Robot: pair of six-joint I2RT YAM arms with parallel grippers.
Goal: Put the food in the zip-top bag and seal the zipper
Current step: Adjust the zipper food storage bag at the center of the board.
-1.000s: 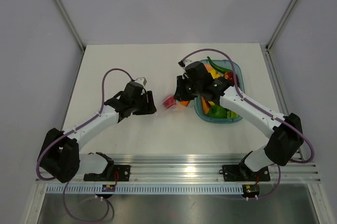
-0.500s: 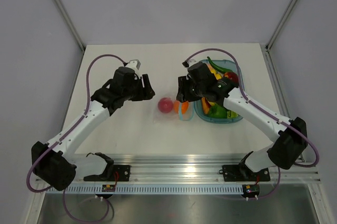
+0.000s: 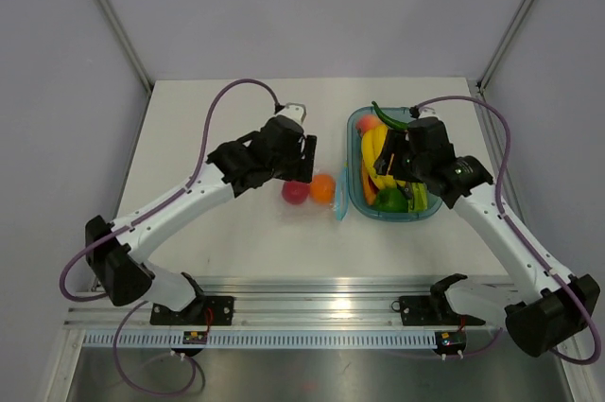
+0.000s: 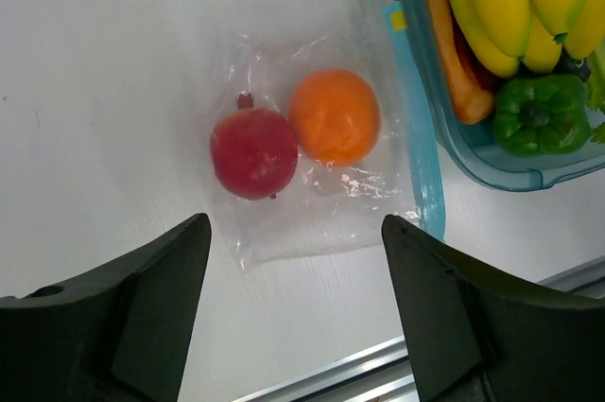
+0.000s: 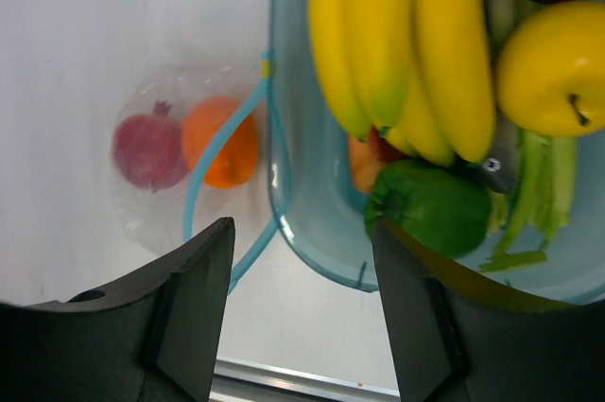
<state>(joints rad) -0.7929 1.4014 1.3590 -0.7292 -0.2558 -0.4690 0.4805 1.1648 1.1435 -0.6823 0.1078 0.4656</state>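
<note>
Down on the white table point(image 3: 217, 232), both arms are reaching in towards the middle. The blue-tinted tray point(image 3: 355, 196) sits right of centre, packed with toy produce. The right gripper point(image 3: 383, 161) hovers above it, jaws apart and nothing between them, which the wrist camera point(image 5: 302, 224) confirms.

Just left of the tray, with its mouth edge touching the tray wall, the zip-top bag point(image 4: 317, 222) lies flat on the table. The left gripper point(image 3: 308, 158) hangs over it, and from its own camera point(image 4: 293, 227) the fingers are spread wide and empty, clear of the plastic.

In the tray the bananas point(image 5: 397, 33) fill the middle, a green pepper point(image 5: 430, 208) sits beside them at the near end, and there's the yellow fruit point(image 5: 553, 66), in the tray and not in the bag.

Inside the bag are two pieces side by side and touching: the orange point(image 4: 335, 116) nearer the mouth, and the red pomegranate point(image 4: 253, 151) deeper in.

Last, the zipper point(image 4: 416, 137): the light blue strip runs along the tray side, and from the right wrist it bows into a loop point(image 5: 203, 184), so the mouth is open
</note>
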